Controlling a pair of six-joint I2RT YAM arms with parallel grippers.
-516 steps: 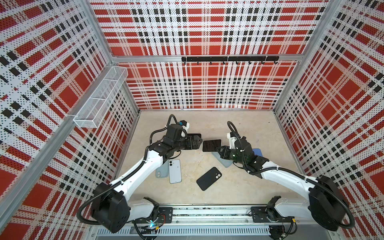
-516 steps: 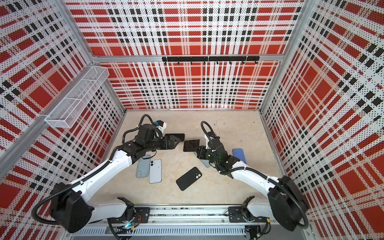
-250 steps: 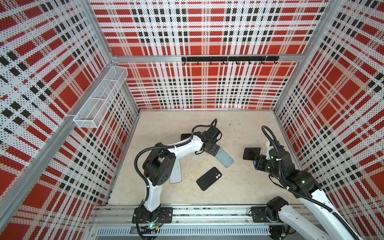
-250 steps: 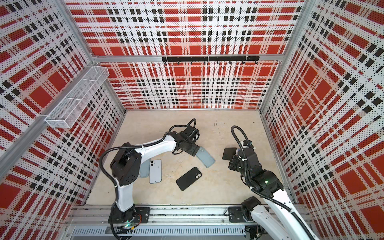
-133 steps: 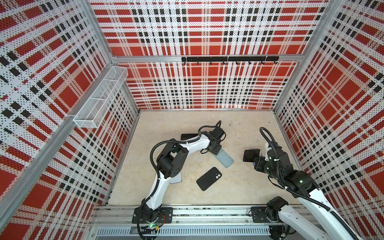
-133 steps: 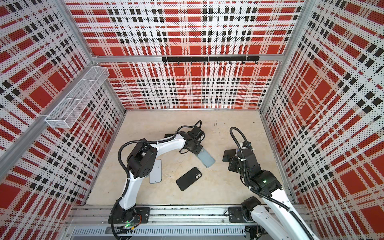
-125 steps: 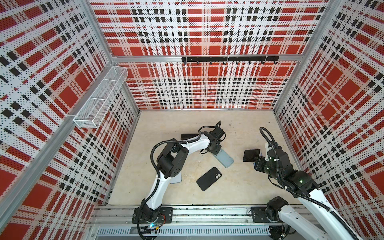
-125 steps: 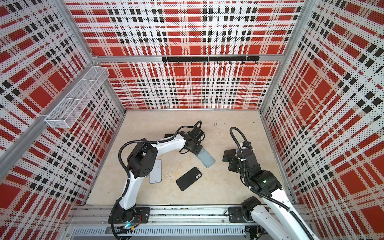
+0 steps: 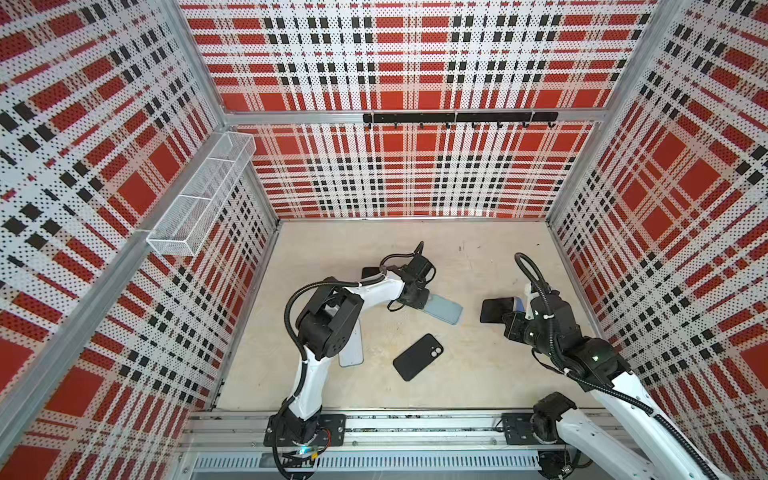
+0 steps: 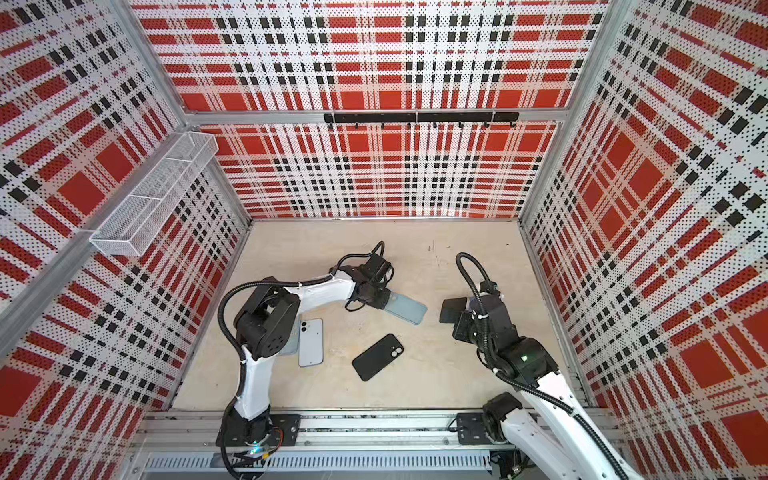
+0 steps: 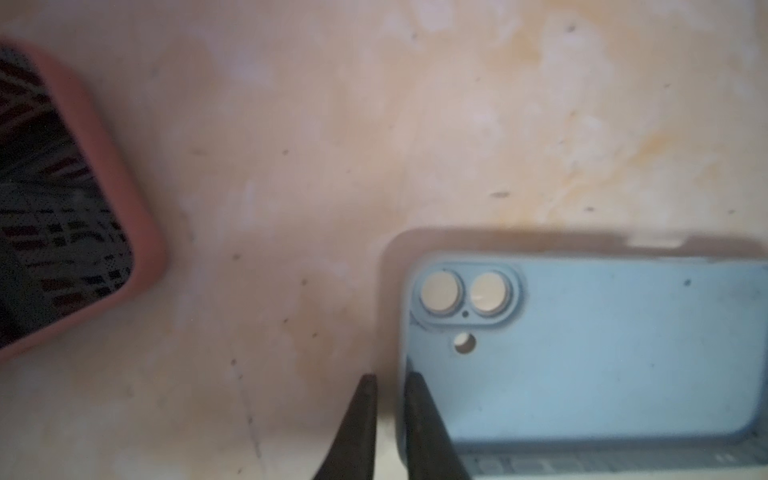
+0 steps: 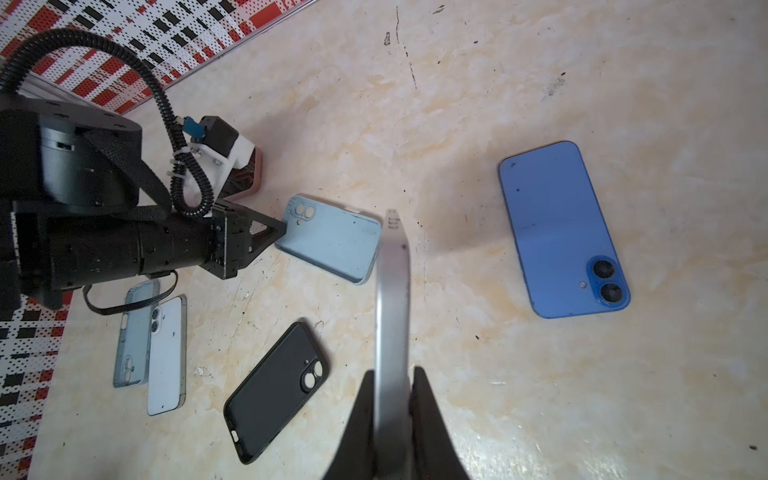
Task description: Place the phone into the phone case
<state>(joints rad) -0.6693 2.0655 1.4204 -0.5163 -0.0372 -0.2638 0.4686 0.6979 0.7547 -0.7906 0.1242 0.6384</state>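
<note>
I have open tabletop (image 9: 478,245) along the back wall (image 9: 415,174) and between the black case (image 9: 417,356) and the front rail (image 9: 415,419). The left arm's elbow (image 9: 328,320) overhangs the white phone (image 10: 311,341); the light blue case (image 9: 444,309) occupies mid-table.

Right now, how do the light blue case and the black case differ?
Colour: the light blue case is pale; the black case is dark.
Contact: the fingers of the left gripper pinch the light blue case's end wall; nothing touches the black case.
Place: the light blue case lies farther from the arms' bases than the black case.
Both lie flat on the table, empty, with camera holes.
</note>
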